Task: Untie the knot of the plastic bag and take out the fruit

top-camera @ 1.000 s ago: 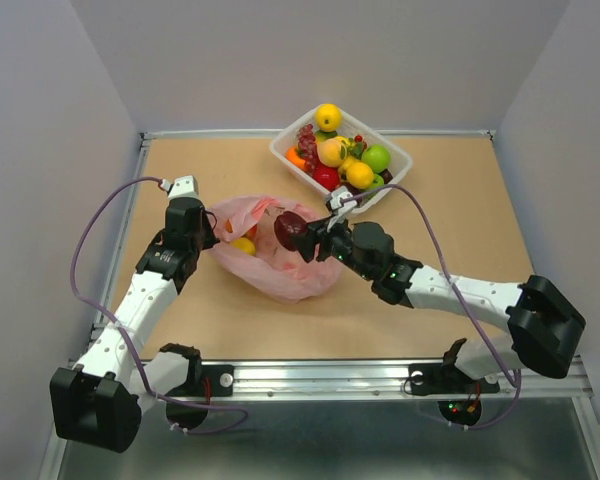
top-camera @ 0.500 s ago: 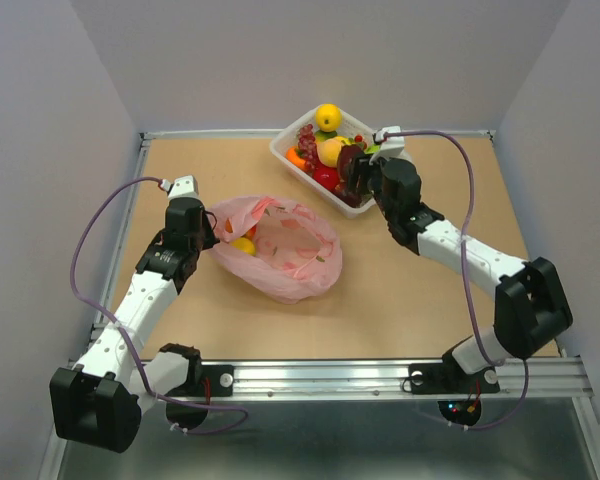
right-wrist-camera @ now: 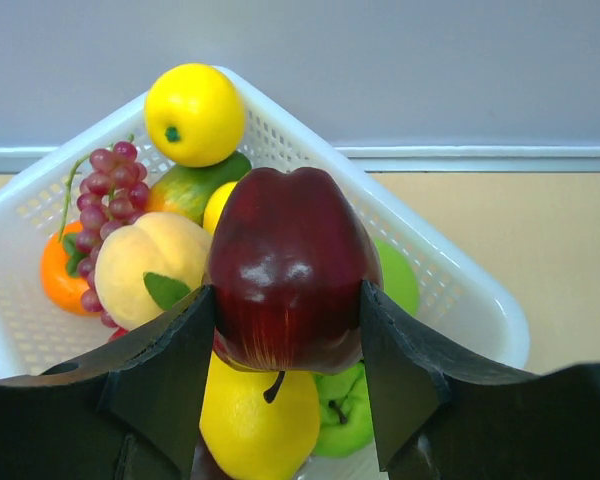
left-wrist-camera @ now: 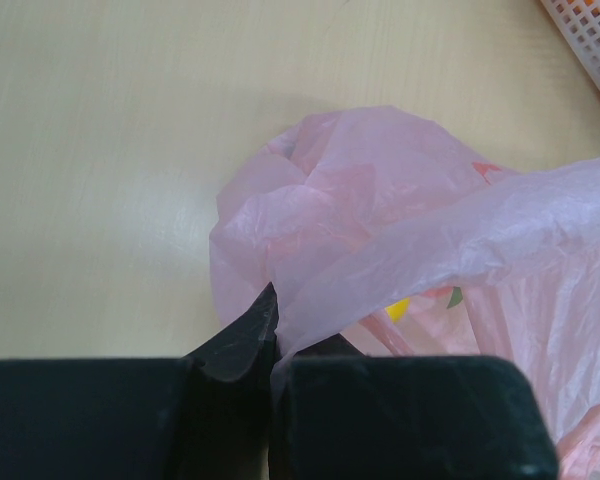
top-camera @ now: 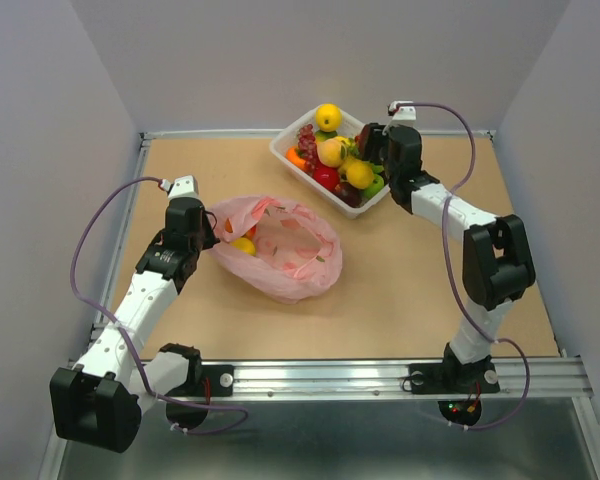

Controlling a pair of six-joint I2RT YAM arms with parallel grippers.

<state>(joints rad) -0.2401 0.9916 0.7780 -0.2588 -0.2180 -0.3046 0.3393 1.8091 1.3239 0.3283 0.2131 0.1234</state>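
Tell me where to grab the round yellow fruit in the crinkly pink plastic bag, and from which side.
Grip the round yellow fruit across its middle, coming from above through the open mouth of the crinkly pink plastic bag. It sits by the left rim, where the left gripper pinches the film, so probably approach from the right, clear of it.
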